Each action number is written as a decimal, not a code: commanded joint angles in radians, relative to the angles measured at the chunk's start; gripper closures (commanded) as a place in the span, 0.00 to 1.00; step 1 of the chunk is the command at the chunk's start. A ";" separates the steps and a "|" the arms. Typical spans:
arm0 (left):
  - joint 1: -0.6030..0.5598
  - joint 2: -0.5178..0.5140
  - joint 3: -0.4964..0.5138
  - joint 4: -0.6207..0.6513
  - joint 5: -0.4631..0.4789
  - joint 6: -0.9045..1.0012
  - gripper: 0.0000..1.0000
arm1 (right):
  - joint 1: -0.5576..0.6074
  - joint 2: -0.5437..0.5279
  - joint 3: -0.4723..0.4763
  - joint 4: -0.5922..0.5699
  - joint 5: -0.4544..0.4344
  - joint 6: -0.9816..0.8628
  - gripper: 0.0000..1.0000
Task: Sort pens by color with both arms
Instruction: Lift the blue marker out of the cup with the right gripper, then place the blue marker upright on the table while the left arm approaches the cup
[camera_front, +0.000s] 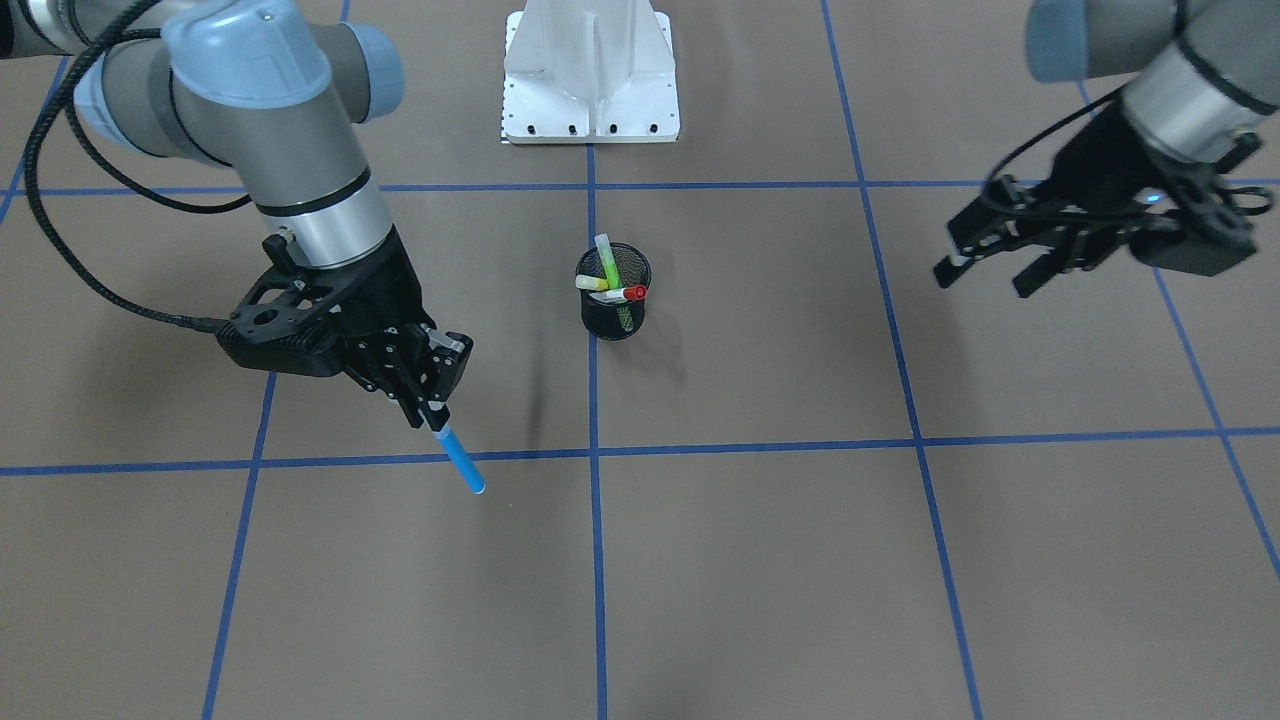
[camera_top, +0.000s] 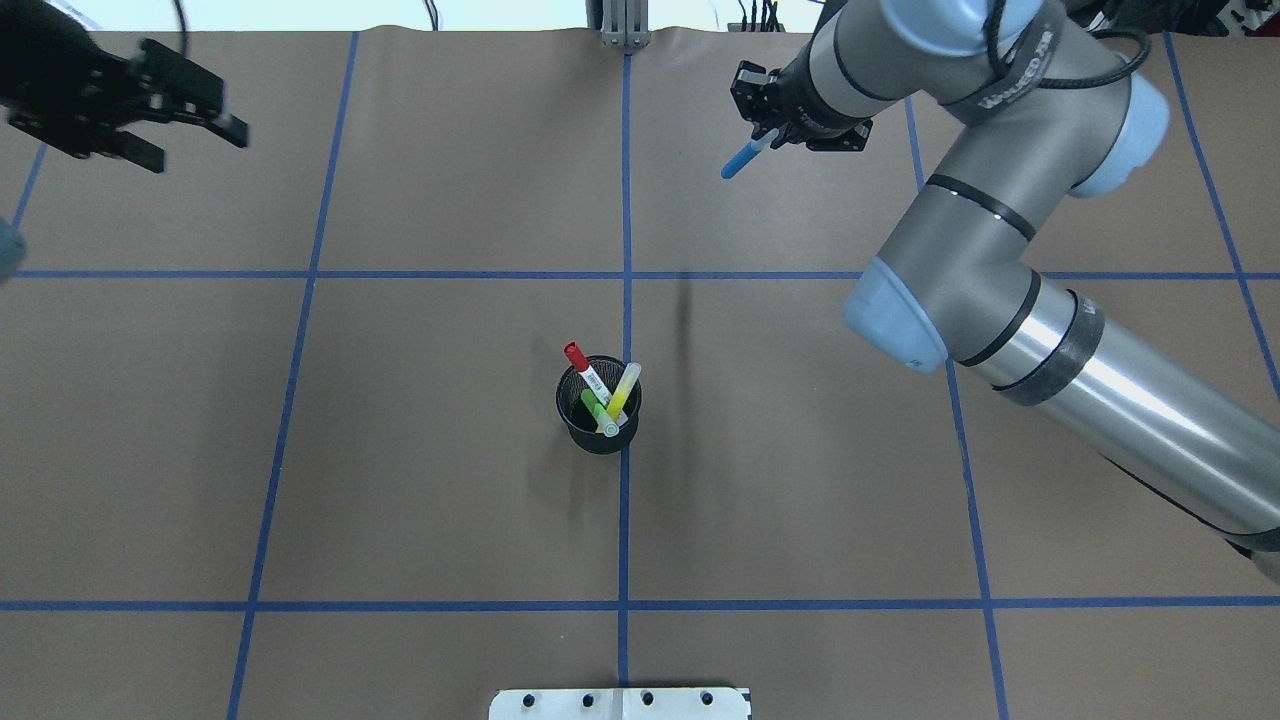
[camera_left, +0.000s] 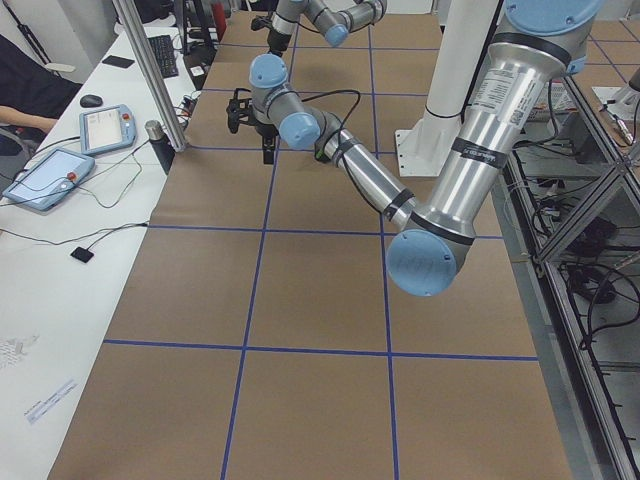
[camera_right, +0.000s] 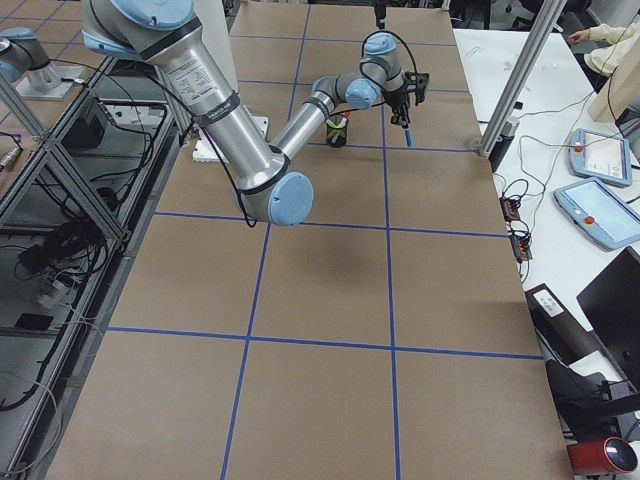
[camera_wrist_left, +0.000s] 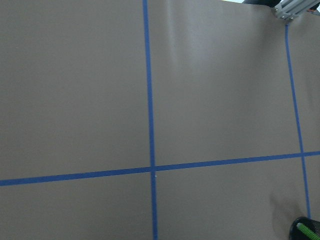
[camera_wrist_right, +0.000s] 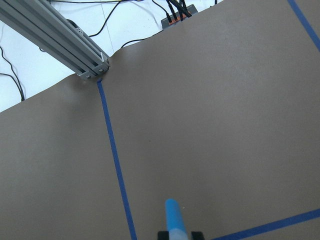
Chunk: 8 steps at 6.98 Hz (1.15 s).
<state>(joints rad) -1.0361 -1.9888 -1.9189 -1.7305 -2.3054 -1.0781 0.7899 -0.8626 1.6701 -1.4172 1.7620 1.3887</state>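
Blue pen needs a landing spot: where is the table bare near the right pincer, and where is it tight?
The taped square under the right pincer and blue pen is bare, as are the squares beside it. Only the centre line is tight: the black mesh cup with three pens.

A red pen (camera_top: 578, 358), green pen (camera_top: 594, 407) and yellow pen (camera_top: 621, 397) are brightening the black mesh cup (camera_top: 590, 438); a blue pen (camera_top: 742, 161) is showing upper right over the brown, blue-lined tabletop (camera_top: 420, 450).

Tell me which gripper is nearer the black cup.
Right. The right gripper, holding the blue pen, is beyond the cup, to its right; the left gripper, open, is farther off to its left.
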 joint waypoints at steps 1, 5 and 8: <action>0.157 -0.071 0.003 0.006 0.115 -0.130 0.02 | -0.085 0.060 -0.085 -0.005 -0.160 0.002 0.77; 0.269 -0.177 0.107 0.009 0.156 -0.168 0.04 | -0.193 0.070 -0.202 0.091 -0.289 0.006 0.78; 0.289 -0.231 0.171 0.011 0.156 -0.164 0.04 | -0.219 0.034 -0.204 0.126 -0.343 -0.008 0.77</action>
<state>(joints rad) -0.7591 -2.1920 -1.7806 -1.7198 -2.1493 -1.2432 0.5784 -0.8173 1.4683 -1.2996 1.4305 1.3902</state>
